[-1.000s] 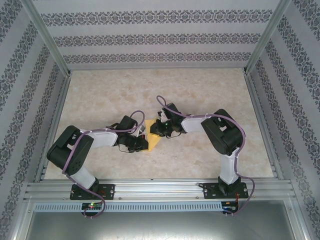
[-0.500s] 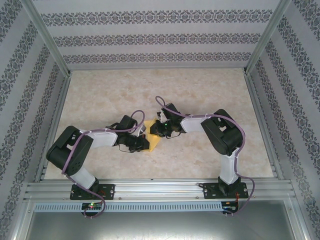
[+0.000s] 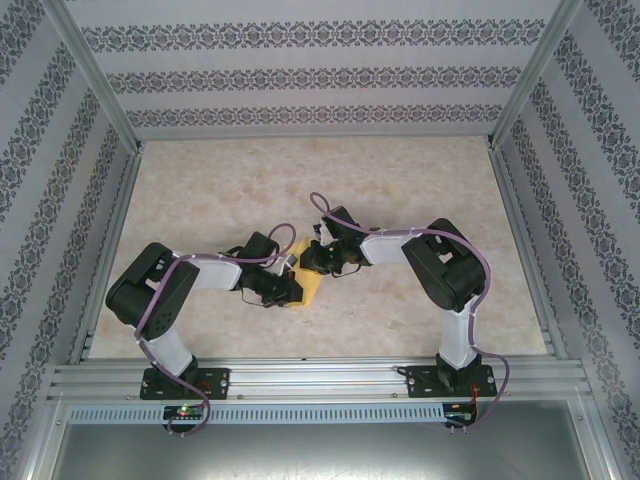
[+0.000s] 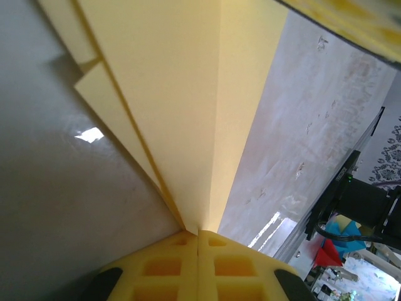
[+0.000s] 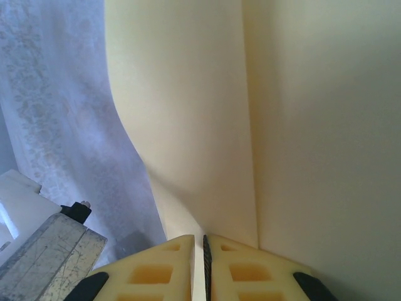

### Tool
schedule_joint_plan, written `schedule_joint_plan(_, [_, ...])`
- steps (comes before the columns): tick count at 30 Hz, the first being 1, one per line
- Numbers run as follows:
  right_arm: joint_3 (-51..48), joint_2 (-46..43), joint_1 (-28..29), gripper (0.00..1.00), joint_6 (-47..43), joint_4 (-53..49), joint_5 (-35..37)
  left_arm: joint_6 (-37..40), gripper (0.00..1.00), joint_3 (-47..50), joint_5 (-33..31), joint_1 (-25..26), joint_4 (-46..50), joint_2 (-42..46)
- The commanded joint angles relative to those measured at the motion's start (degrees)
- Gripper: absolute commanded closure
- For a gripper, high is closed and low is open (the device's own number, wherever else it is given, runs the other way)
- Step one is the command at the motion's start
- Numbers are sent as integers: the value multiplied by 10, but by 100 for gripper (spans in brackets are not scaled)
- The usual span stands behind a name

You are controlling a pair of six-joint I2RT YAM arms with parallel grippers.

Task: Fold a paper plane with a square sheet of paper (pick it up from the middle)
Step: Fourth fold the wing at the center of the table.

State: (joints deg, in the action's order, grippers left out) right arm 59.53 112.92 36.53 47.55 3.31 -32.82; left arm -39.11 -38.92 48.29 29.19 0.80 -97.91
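The left arm (image 3: 210,272) reaches in from the left side of the pale marbled tabletop (image 3: 400,180). Its yellow waffle-patterned left fingers (image 4: 166,269) are pressed together with only a thin seam between them. They clamp the thin yellow sheet of paper (image 3: 309,288), whose centre crease runs straight into that seam. In the left wrist view the sheet fans away from the fingertips as a long wedge, with further folded layers stepped along its left edge.

From above, the sheet lies near the middle of the tabletop, between the two wrists and partly hidden under them. On its other side the yellow right fingers (image 5: 244,273) are nearly closed, with a dark slit between them. The paper comes down to their tips but is not pinched there, with a crease ending just above the right-hand finger. The right arm (image 3: 400,245) bends in from the right, and a purple cable (image 3: 480,280) loops along it.

A grey and white blocky part (image 5: 44,251) sits at the lower left of the right wrist view, and I cannot tell what it is. The two wrists are close together over the paper and crowd each other.

Bare tabletop spreads on the far side of the arms and out to both sides. Patterned wallpaper walls (image 3: 300,75) close off the back and both sides. An aluminium rail (image 3: 320,375) carrying both bases runs along the near edge.
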Motion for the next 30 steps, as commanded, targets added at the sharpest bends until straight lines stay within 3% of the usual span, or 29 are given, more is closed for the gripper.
schedule_joint_plan(1, [-9,32,7,86,-15,-56,43,7,91,-2,14,18,13,-4])
schedule_joint_plan(6, [-12,31,6,87,-19,-60,45,18,77,-9,-104,16,92,104])
schedule_joint_plan(12, [-18,27,5,88,-19,-59,47,-1,79,-16,-232,13,148,185])
schedule_joint_plan(17, [-20,27,6,88,-15,-51,46,-3,88,-60,-180,11,112,130])
schedule_joint_plan(30, [-27,29,3,88,-4,-32,38,-33,91,-77,-80,12,22,6])
